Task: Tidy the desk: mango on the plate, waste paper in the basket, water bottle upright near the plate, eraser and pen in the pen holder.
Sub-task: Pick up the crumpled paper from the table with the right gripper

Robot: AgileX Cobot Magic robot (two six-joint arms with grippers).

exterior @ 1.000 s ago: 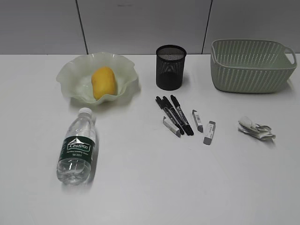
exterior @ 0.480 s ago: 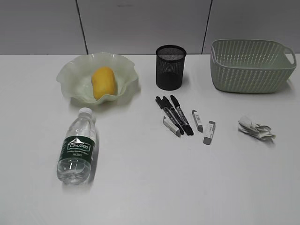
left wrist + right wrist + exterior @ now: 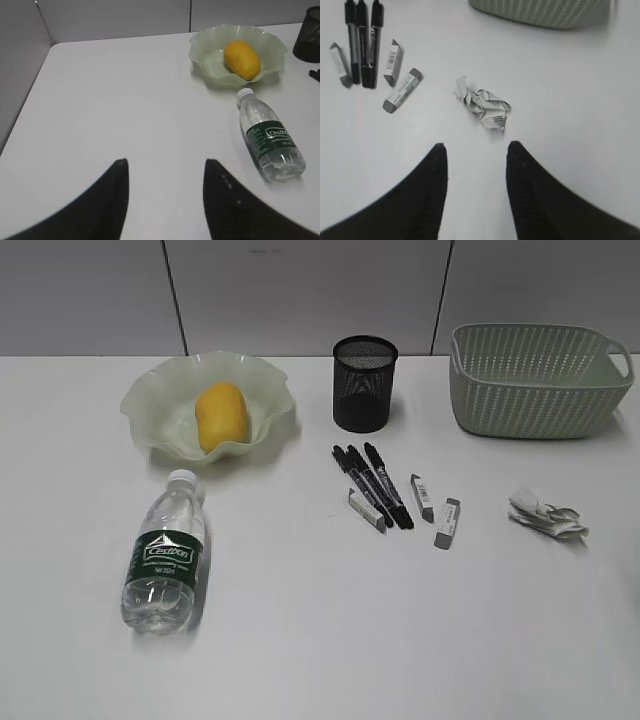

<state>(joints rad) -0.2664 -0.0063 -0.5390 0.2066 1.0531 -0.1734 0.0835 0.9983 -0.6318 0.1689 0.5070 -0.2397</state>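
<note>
The mango (image 3: 221, 415) lies in the ruffled green plate (image 3: 160, 400); both show in the left wrist view, mango (image 3: 242, 59) and plate (image 3: 205, 47). The water bottle (image 3: 164, 552) lies on its side in front of the plate. Three black pens (image 3: 372, 483) and three grey erasers (image 3: 446, 522) lie in front of the black mesh pen holder (image 3: 364, 383). The waste paper (image 3: 545, 515) lies in front of the basket (image 3: 535, 380). My left gripper (image 3: 166, 162) is open over bare desk, left of the bottle (image 3: 270, 141). My right gripper (image 3: 476, 146) is open, high above the desk and still well short of the waste paper (image 3: 484, 106).
The white desk (image 3: 320, 640) meets a grey panelled wall at the back. Its left edge and rounded far corner show in the left wrist view (image 3: 50, 47). Neither arm shows in the exterior view.
</note>
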